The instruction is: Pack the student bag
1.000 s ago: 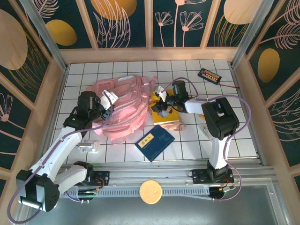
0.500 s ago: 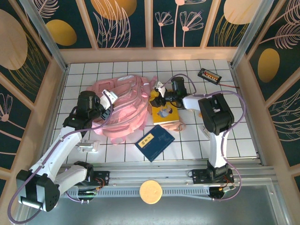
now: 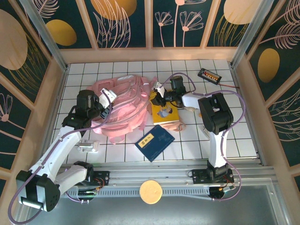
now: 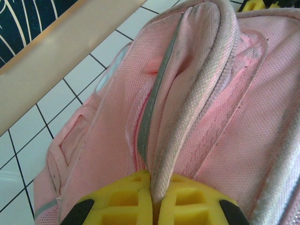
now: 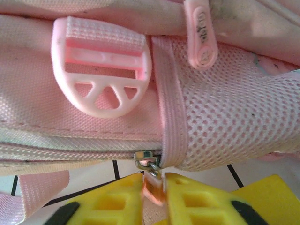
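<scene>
The pink student bag [image 3: 123, 108] lies flat on the white tiled table, left of centre. My left gripper [image 3: 104, 104] is at its left part and is shut on a pale piped edge [image 4: 187, 117] of a bag pocket, which runs up between the yellow fingers [image 4: 126, 199]. My right gripper [image 3: 158, 95] is at the bag's right edge, closing on the pink zipper pull [image 5: 153, 186] that hangs from a metal slider [image 5: 146, 159]. A pink plastic buckle [image 5: 101, 70] and mesh side pocket [image 5: 234, 126] sit just above it.
A yellow book [image 3: 165, 112] lies right of the bag, a dark blue book [image 3: 155, 141] in front of it. A small pinkish pouch [image 3: 177, 126] peeks out beside the yellow book. A black device with a red wire [image 3: 209, 75] is at the back right. A tan disc [image 3: 150, 191] rests on the front rail.
My right gripper has moved only slightly, staying at the bag's right edge. The left arm has shifted slightly, still holding the pocket edge.
</scene>
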Controlling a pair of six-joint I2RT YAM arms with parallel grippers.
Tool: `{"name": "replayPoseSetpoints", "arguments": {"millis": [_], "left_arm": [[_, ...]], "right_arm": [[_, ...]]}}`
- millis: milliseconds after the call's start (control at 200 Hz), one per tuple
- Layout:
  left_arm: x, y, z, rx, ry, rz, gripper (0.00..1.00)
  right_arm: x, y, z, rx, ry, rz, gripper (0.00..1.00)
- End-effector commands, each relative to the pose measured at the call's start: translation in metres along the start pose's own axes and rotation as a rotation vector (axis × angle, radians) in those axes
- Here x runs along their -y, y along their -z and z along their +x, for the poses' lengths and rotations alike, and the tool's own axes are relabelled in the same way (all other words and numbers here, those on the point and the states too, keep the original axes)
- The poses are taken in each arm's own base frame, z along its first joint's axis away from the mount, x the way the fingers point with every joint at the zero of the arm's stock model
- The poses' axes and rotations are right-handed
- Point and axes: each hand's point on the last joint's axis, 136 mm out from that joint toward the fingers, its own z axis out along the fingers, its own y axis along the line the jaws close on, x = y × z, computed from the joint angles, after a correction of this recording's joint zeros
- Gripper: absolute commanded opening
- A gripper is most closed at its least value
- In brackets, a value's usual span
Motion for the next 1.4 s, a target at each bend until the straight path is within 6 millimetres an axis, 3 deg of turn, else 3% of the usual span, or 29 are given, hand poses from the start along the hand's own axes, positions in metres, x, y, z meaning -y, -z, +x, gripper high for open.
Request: {"name": "replayPoseSetpoints", "arguments": {"millis": [0,110,305,530,701,961,1021,1241,1391], "left_arm": [[-0.026,0.02,-0.059,0.197,-0.019,-0.08,0.0],[-0.025,0.02,-0.057,0.195,-0.017,-0.079,0.0],[-0.022,0.018,-0.049,0.174,-0.02,-0.074,0.0],[-0.031,0.011,-0.021,0.07,-0.061,-0.16,0.0],[-0.033,0.009,0.001,-0.001,-0.089,-0.214,0.0],[-0.011,-0.016,-0.005,-0.057,-0.08,-0.199,0.0],[-0.015,-0.023,-0.004,-0.077,-0.051,-0.245,0.0],[-0.018,-0.041,-0.011,-0.081,0.063,-0.27,0.0],[-0.007,-0.061,-0.017,-0.113,0.109,-0.254,0.0]], "right_arm": [[0.004,0.002,-0.005,0.017,-0.01,0.013,0.12],[0.007,0.005,-0.012,0.045,-0.027,0.03,0.0],[0.0,0.013,-0.021,0.067,-0.031,0.035,0.0],[-0.015,0.025,-0.014,-0.078,-0.024,0.039,0.0],[-0.041,0.035,0.003,-0.238,0.007,-0.007,0.0],[-0.08,0.033,-0.005,-0.369,-0.008,-0.06,0.0],[-0.083,0.037,-0.007,-0.39,-0.032,-0.051,0.0],[-0.134,0.033,-0.023,-0.436,-0.091,-0.107,0.0],[-0.142,0.035,-0.034,-0.453,-0.202,-0.047,0.0]]}}
